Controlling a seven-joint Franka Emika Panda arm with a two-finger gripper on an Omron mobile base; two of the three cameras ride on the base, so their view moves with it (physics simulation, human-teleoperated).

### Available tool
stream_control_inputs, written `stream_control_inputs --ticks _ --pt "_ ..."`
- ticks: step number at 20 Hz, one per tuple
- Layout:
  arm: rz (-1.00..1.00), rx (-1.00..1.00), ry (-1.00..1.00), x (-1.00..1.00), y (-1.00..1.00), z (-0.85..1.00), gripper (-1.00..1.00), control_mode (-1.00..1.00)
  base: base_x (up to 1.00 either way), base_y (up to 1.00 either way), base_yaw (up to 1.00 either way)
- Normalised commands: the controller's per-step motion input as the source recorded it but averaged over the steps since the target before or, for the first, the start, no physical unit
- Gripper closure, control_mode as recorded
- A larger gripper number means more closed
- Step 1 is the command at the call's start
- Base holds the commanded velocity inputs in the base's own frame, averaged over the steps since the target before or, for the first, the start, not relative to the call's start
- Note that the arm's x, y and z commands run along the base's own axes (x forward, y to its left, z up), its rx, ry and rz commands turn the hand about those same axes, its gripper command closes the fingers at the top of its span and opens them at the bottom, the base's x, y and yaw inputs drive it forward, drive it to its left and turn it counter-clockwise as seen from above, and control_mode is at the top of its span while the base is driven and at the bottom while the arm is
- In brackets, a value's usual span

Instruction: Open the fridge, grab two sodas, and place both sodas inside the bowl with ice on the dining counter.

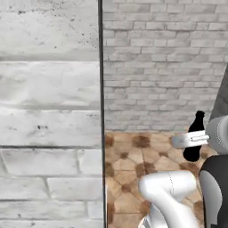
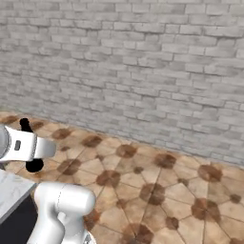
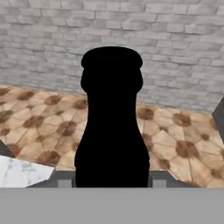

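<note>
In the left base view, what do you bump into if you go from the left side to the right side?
Pale block wall → thin dark edge strip → brown patterned floor tiles → robot's white arm → black soda bottle held in the pincer.

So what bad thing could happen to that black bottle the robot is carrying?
The gripper is shut on the dark soda low on its body, so the tall top could tip or slip out if the arm jerks. It hangs over the tiled floor, so a drop would probably land there. A corner of the marble counter sits close by, and a low swing might bump it.
</note>
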Motion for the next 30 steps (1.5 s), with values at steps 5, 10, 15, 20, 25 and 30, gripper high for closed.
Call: stream_control_inputs --ticks 5,10,15,20,25,30 --pt "0.00 0.00 0.00 0.00 0.00 0.00 1.00 1.00 0.83 -0.23 0.47" --pt "0.00 0.00 0.00 0.00 0.00 0.00 1.00 1.00 0.51 -0.11 0.60" --pt "0.00 0.00 0.00 0.00 0.00 0.00 1.00 1.00 0.53 -0.07 0.64" --pt "0.00 0.00 0.00 0.00 0.00 0.00 1.00 1.00 0.70 -0.12 0.60" --pt "0.00 0.00 0.00 0.00 0.00 0.00 1.00 1.00 0.78 -0.28 0.52" --pt "0.00 0.00 0.00 0.00 0.00 0.00 1.00 1.00 0.77 -0.32 0.51"
